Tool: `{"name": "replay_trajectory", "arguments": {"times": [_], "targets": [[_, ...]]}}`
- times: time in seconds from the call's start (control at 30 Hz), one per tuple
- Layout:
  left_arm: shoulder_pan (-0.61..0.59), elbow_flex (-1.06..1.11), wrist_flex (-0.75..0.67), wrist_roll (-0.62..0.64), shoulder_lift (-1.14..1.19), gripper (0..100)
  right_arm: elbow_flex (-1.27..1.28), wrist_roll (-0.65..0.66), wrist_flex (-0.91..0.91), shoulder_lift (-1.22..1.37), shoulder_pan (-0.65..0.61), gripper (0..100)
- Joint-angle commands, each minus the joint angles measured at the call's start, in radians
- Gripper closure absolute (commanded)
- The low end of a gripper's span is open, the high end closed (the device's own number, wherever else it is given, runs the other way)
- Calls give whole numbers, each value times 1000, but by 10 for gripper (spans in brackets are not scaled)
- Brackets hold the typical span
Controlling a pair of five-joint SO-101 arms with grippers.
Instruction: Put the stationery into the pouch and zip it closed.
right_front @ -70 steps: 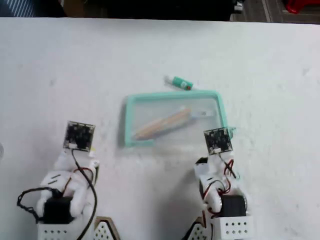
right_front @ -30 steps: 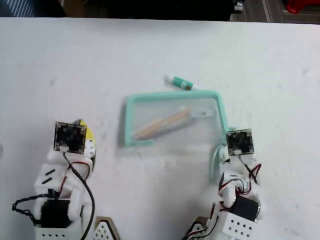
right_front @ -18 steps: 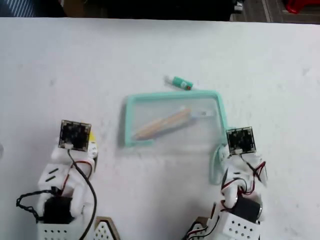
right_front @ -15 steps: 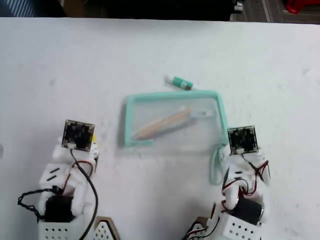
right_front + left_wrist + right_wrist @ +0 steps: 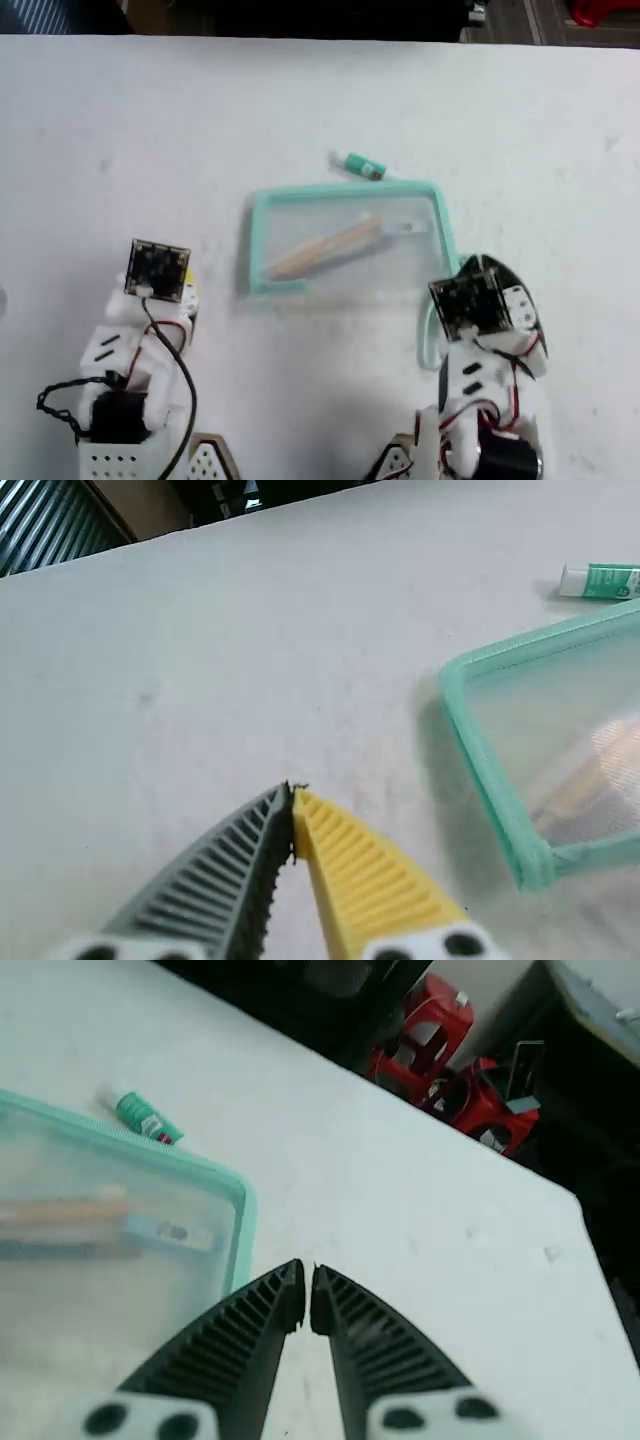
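1. High view. The pouch (image 5: pixel 340 190), clear with a teal border, lies flat at the middle of the white bench (image 5: pixel 100 120).
2. Wooden pencils (image 5: pixel 325 247) lie slantwise inside the pouch, with a small pale blue item (image 5: pixel 405 228) beside them at the right.
3. A glue stick (image 5: pixel 358 165) lies on the bench just beyond the pouch's far edge, outside it.
4. A teal strip (image 5: pixel 430 335) of the pouch's border runs from its right side toward the near edge, beside the right arm (image 5: pixel 485 380).
5. The right arm stands at the near right, its wrist over the pouch's near right corner. The left arm (image 5: pixel 140 335) stands at the near left, apart from the pouch.
6. Left wrist view. The left jaws, one grey and one yellow, are pressed together at the tips and hold nothing. They sit over bare bench.
7. The pouch's (image 5: pixel 490 770) left border lies to the right of the jaws, not touching them. The glue stick (image 5: pixel 600 578) lies farther off, past the pouch's far edge.
8. Right wrist view. The right jaws, both black, are drawn together to a hairline gap at the tips, with nothing between them.
9. The pouch's (image 5: pixel 240 1220) far right corner lies just left of the jaw tips. The pencils (image 5: pixel 60 1215) and the blue item (image 5: pixel 165 1230) show through its clear side.
10. The glue stick (image 5: pixel 140 1113) lies beyond the pouch's far edge. Red stools (image 5: pixel 440 1050) stand past the bench's far side.
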Motion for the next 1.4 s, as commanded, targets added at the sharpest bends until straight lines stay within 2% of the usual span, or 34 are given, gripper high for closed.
{"name": "replay_trajectory", "arguments": {"times": [0.0, 0.27, 0.4, 0.6, 0.67, 0.8, 0.9, 1.1, 1.37], "targets": [[13, -8, -20, -8, -8, 976, -137, 2, 2, 120, -13, 981], [82, 25, -20, -75, -8, 976, -341, -120, 4, 691, -12, 981], [81, 34, -26, -78, -8, 976, -385, -137, -4, 863, 19, 981], [82, 34, -28, -72, -8, 976, -331, -140, -268, 1015, 196, 981], [77, 25, -28, -58, -8, 976, -301, -135, -349, 1096, 200, 981], [76, 6, -15, 68, -8, 973, -296, -133, -446, 1273, 200, 981], [76, 6, -14, 71, -8, 972, -319, -132, -472, 1392, 199, 981], [84, 12, -29, 71, -8, 972, -338, -132, -469, 1532, 131, 981], [84, 49, -91, 55, -8, 972, -338, -132, -374, 1561, -64, 981]]}}
